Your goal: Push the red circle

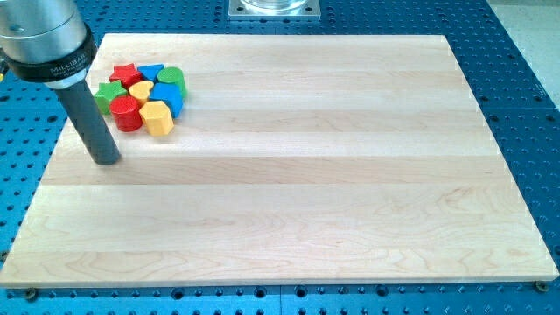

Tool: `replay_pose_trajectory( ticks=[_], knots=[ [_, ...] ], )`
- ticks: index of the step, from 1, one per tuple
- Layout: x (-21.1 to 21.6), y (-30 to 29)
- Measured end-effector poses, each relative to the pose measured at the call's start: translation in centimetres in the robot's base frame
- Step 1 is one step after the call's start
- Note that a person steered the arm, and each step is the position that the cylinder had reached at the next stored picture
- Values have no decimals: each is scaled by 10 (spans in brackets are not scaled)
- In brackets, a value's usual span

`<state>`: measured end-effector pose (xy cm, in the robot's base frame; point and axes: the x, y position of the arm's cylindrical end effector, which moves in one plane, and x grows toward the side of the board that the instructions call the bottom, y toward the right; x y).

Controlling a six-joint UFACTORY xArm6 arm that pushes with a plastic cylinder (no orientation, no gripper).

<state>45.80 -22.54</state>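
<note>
The red circle [126,113] is a short red cylinder at the lower left of a tight cluster of blocks near the board's top left corner. My tip [108,160] rests on the board just below and slightly left of it, about a block's width away, not touching it. The dark rod rises from the tip toward the view's top left. Around the red circle sit a green star [109,93], a red star [128,73], a yellow heart [140,89] and a yellow block [157,118].
The same cluster also holds a blue triangular block [150,72], a green cylinder [172,79] and a blue block [168,98]. The wooden board [297,166] lies on a blue perforated table. A metal mount [275,8] stands at the view's top edge.
</note>
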Motion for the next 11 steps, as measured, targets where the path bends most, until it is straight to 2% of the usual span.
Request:
replay_pose_trajectory(
  ticks=[4, 7, 9, 11],
  knots=[
    [8, -15],
    [-29, 2],
    [-83, 28],
    [-103, 57]
  ],
)
